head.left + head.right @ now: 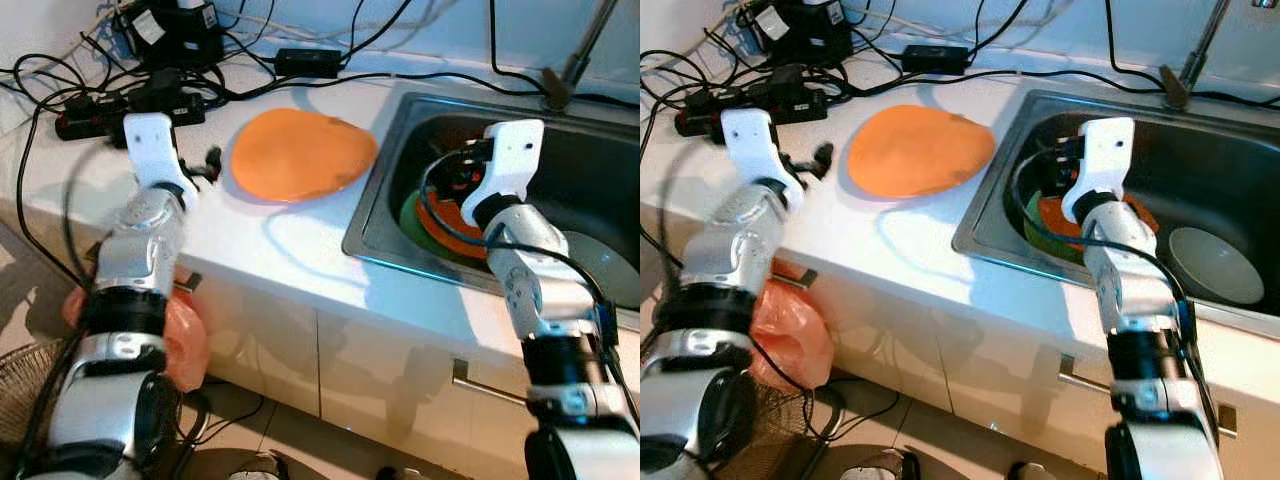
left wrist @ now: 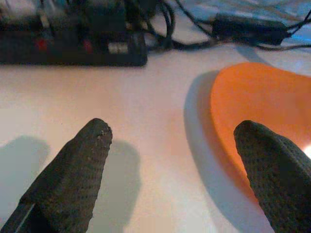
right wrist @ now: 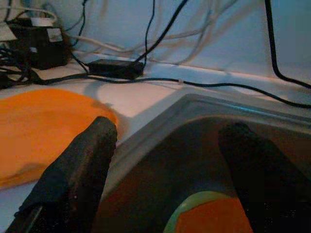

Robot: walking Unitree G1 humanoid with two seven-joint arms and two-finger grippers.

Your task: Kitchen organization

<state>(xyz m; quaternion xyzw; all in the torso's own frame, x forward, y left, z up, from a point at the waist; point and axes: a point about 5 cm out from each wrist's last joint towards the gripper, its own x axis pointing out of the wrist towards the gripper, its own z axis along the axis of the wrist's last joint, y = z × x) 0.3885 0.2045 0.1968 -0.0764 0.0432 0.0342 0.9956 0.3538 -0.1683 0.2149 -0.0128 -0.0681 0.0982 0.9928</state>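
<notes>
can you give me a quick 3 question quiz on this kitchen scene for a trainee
1. True or false: the orange plate on the counter lies between the power strip and the sink.
2. Multiple choice: the right tool hangs over A) the counter, B) the sink, C) the floor.
3. Fill in: the left tool has its fingers ____ above the white counter, beside the orange plate.

Key:
1. True.
2. B, above the orange dish stacked on a green dish; a white plate lies further along the basin.
3. Open, holding nothing.
</notes>
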